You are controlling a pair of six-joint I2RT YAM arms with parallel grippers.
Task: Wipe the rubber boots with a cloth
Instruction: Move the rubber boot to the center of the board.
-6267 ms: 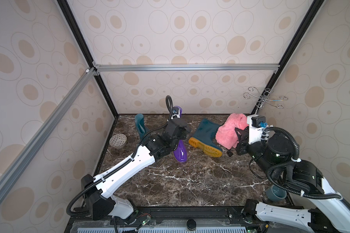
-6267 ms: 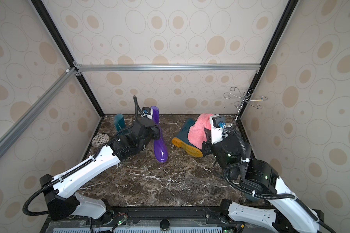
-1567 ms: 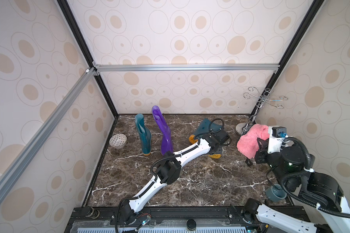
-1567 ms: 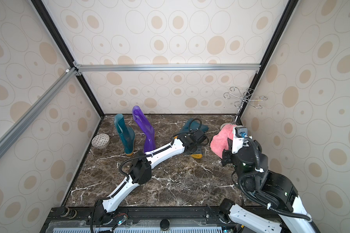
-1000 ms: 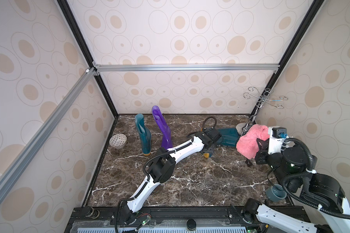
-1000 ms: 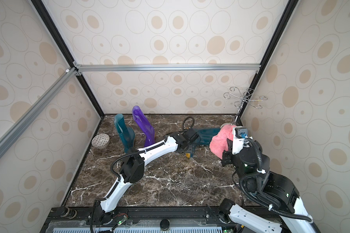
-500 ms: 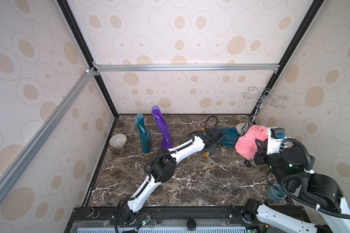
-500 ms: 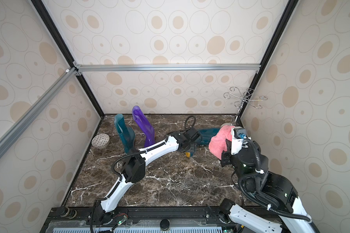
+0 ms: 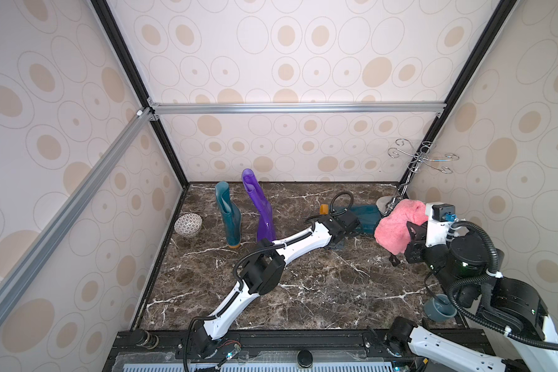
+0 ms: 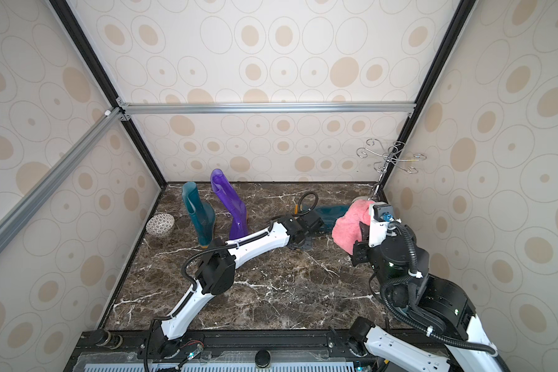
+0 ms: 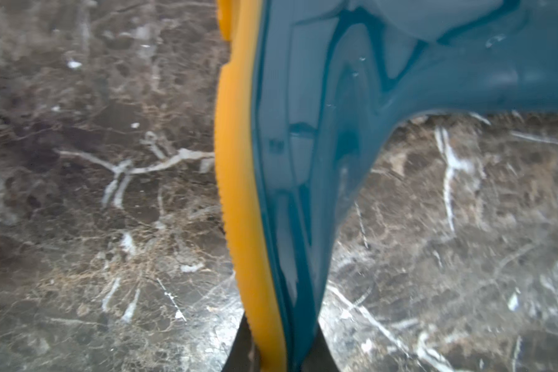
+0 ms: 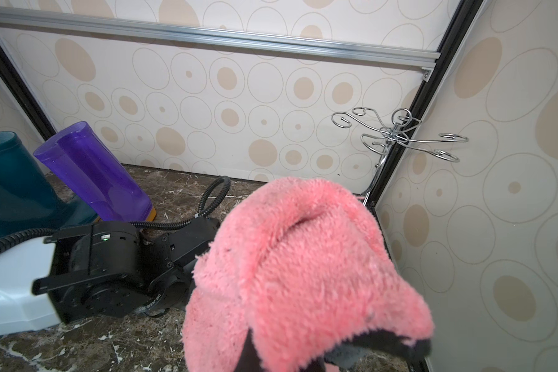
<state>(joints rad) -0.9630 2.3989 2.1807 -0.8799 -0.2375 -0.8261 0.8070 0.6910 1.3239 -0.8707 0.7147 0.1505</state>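
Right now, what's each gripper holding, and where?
Left gripper pinches the lying teal boot at its toe. Right gripper clamps the pink cloth near its grey edge.

Pink terry cloth (image 12: pixel 303 273) bunched across foreground, dark grey edge lowest. Beside it, left arm's black wrist housing (image 12: pixel 110 257) low over marble floor (image 12: pixel 78 348). Farther back: purple boot (image 12: pixel 94 174) leaning, teal boot (image 12: pixel 10 183) just beside. Chrome hook stand (image 12: pixel 397 135) in corner.

Three boots (image 9: pixel 228 214), one cloth (image 9: pixel 395 227), one bowl (image 9: pixel 188 224), one rack (image 9: pixel 420 157), one cup (image 9: pixel 438 310).
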